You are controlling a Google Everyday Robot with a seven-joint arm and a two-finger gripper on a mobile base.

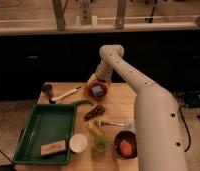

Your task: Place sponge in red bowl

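Note:
The red bowl (86, 91) is small and orange-red and stands at the back middle of the wooden table (120, 107). The sponge (97, 91), a small blue-grey square with a paler centre, lies inside it. My gripper (97, 81) hangs from the white arm just above the back rim of the bowl, close over the sponge. The arm reaches in from the lower right.
A green tray (38, 125) at the front left holds a tan block (53, 148). A white cup (78, 142), a green cup (100, 144) and a maroon bowl (124, 146) with an orange thing stand in front. A brush (63, 94), a fork (109, 123) and a brown lumpy item (94, 111) lie mid-table.

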